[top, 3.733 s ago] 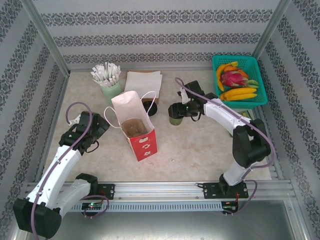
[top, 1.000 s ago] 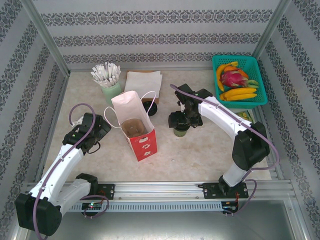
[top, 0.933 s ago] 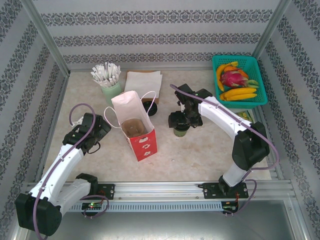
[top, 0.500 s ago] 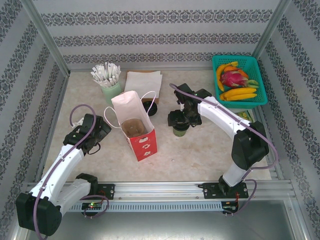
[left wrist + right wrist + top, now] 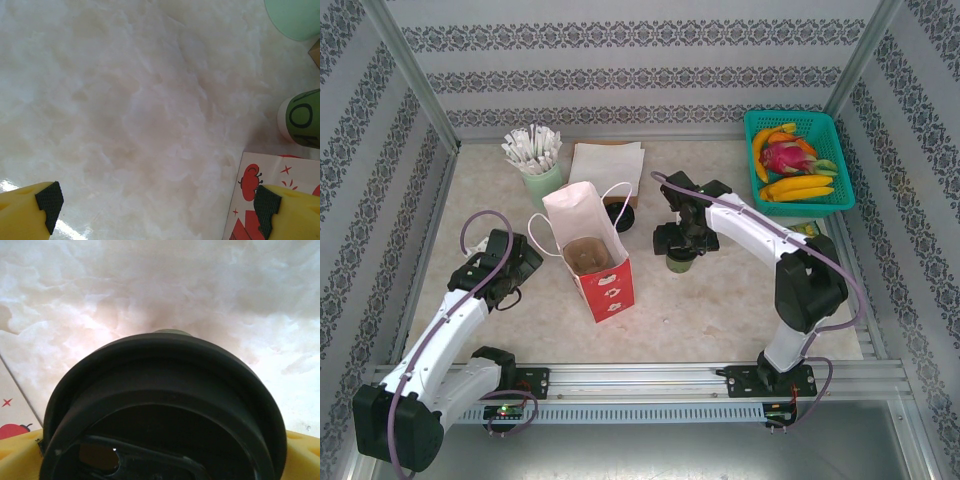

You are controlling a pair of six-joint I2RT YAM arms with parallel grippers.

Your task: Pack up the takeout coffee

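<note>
The takeout coffee (image 5: 678, 262), an olive-green cup with a black lid (image 5: 165, 410), stands right of the open red-and-white paper bag (image 5: 592, 252). My right gripper (image 5: 680, 244) points down over it. In the right wrist view the lid spans the whole gap between the yellow fingers (image 5: 20, 452) of the right gripper (image 5: 165, 452), touching both. My left gripper (image 5: 513, 264) hovers open over bare table just left of the bag, nothing between the jaws of the left gripper (image 5: 157, 205). The bag's printed corner (image 5: 250, 200) lies by its right fingertip.
A pale green cup of white sticks (image 5: 538, 160) and a stack of napkins (image 5: 607, 164) stand behind the bag. A dark-topped cup (image 5: 619, 213) sits at the bag's far side. A teal basket of fruit (image 5: 832, 195) is at the back right.
My right gripper and the coffee cup under it have shifted slightly toward the front of the table. The left arm has barely moved.
</note>
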